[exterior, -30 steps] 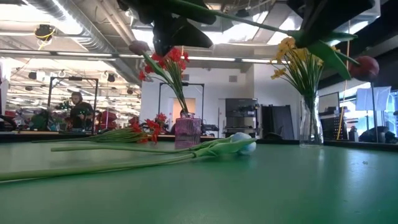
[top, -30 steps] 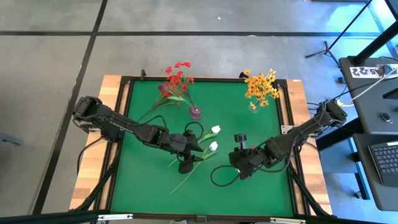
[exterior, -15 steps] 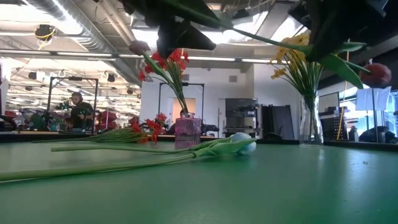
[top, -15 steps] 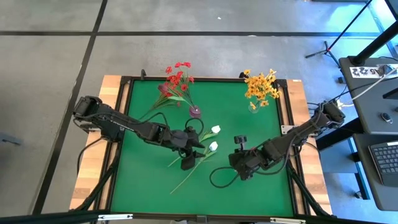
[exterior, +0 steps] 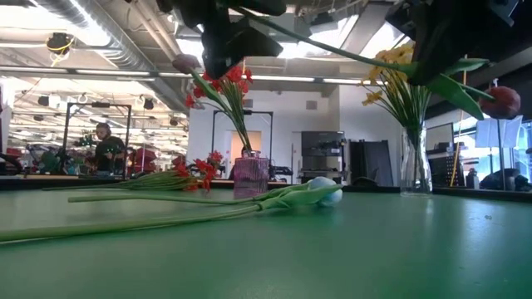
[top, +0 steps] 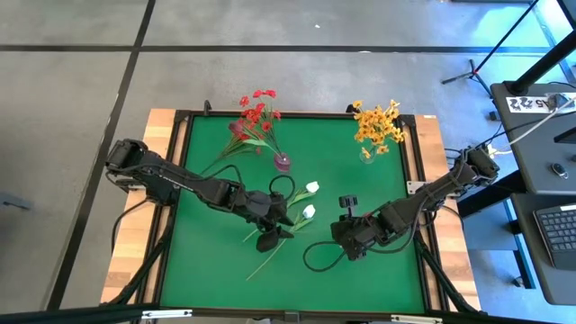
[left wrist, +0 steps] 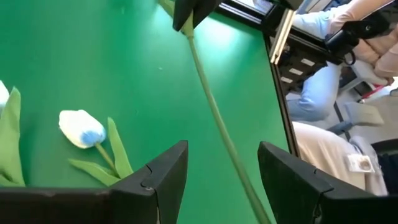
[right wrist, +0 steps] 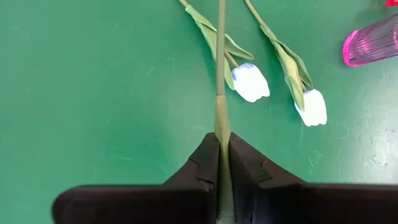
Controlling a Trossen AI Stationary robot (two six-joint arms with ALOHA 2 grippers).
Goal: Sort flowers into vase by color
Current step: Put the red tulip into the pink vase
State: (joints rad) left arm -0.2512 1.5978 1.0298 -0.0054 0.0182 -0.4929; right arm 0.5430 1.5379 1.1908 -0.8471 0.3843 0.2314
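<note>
Right gripper [right wrist: 219, 146] clenched on green stem [right wrist: 221, 62], above the green table [top: 378, 279]. Left gripper [left wrist: 221, 168] spread, straddling same stem without touching. Two white buds [right wrist: 250, 82] lie beyond; farther, pink vase [top: 283, 162] with red sprays [top: 256, 110], clear vase with yellow sprays [top: 378, 124].

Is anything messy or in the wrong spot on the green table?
Yes. Two white buds lie flat on the green table, not in a vase, and one red spray lies beside the pink vase. The right hand pinches a stem; the left hand is open around that stem.
</note>
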